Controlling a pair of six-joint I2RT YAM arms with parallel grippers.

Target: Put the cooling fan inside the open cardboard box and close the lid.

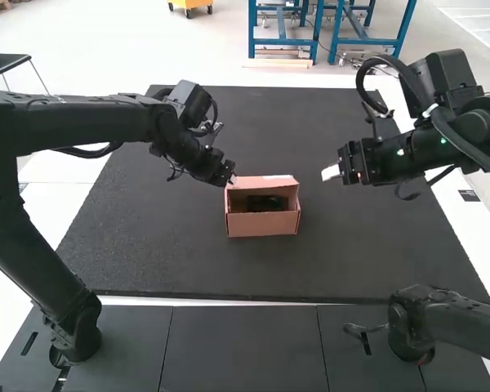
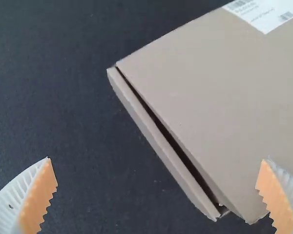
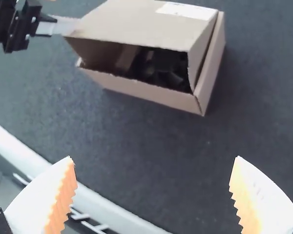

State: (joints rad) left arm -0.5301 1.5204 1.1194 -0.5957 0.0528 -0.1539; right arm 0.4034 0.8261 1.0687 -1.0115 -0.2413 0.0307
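High view: cooling fan [image 1: 263, 201] inside cardboard box [image 1: 261, 222].

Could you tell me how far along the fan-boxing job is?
Done: the fan lies inside the box. In hand: the lid is partly lowered, a gap open at the front, with the open left gripper at its corner. Left: shut the lid fully. The right gripper hangs open beside the box, touching nothing.

Box label [image 2: 263, 12] print illegible.
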